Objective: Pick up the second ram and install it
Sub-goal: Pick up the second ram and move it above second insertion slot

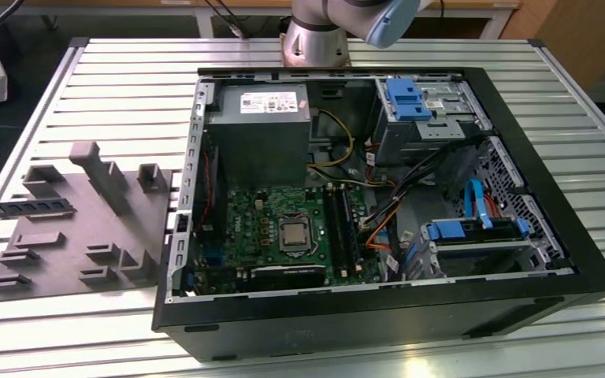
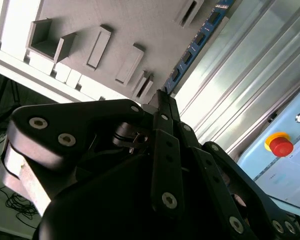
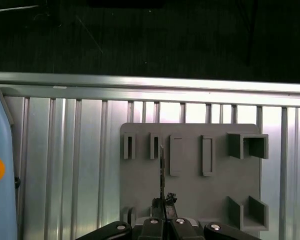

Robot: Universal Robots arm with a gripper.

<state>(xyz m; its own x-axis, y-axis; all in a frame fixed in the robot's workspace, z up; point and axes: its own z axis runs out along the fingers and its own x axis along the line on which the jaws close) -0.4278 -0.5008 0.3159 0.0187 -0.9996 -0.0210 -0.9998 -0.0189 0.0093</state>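
The gripper [image 3: 162,209] is clamped on the second ram [image 1: 35,209], holding it over the grey fixture plate [image 1: 82,232] on the counter [image 1: 124,94], at the exterior view's left of the open computer case [image 1: 387,327].

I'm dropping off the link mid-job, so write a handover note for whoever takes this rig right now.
Gripper: fingers shut on the second ram, which is held on edge.
Where: at the grey fixture plate, to the exterior view's left of the open computer case.
Done: the ram is gripped. I cannot tell whether it is clear of the plate.
Left: the ram is not yet at the motherboard slots and not yet seated.
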